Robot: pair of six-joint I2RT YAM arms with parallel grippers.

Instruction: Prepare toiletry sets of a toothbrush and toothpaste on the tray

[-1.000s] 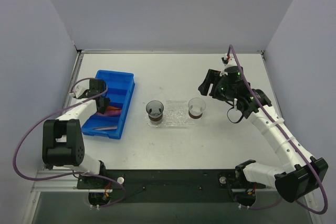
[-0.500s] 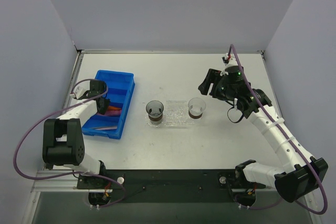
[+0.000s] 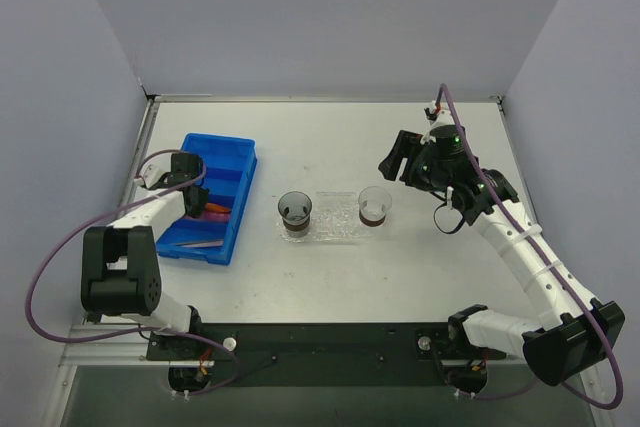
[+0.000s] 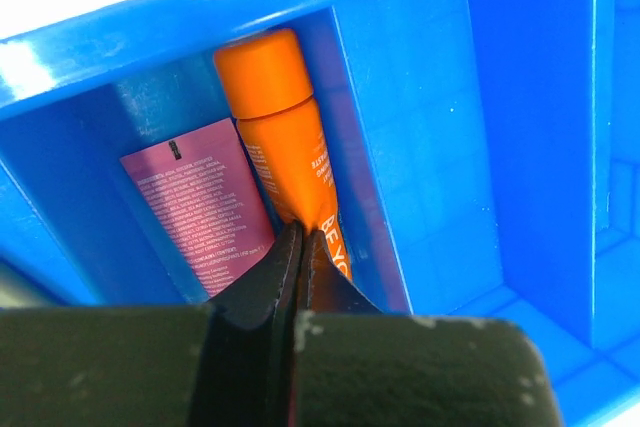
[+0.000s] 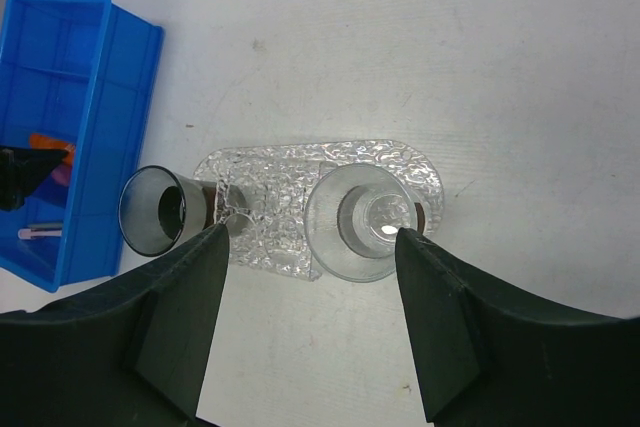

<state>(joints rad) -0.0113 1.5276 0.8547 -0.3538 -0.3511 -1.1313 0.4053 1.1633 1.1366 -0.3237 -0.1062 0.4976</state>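
Observation:
In the left wrist view my left gripper [image 4: 300,233] is shut on the flat tail of the orange toothpaste [image 4: 284,117], which lies in a compartment of the blue bin [image 4: 430,97] beside the magenta toothpaste [image 4: 195,205]. From above, the left gripper [image 3: 196,201] is down inside the bin [image 3: 228,159]. The pale pink toothbrush [image 3: 200,244] lies in the bin's near compartment. The clear tray [image 3: 335,219] sits mid-table. My right gripper [image 5: 310,237] hangs open high above the tray [image 5: 280,172], holding nothing; from above, the right gripper [image 3: 392,159] is right of the tray.
Two clear cups with dark bottoms stand on the tray's ends, a left cup [image 3: 295,211] and a right cup [image 3: 374,205]. In the right wrist view they are the left cup [image 5: 160,212] and the right cup [image 5: 365,222]. Walls enclose the white table.
My left gripper's jaws have closed onto the orange toothpaste tube in the bin. The right arm has not moved.

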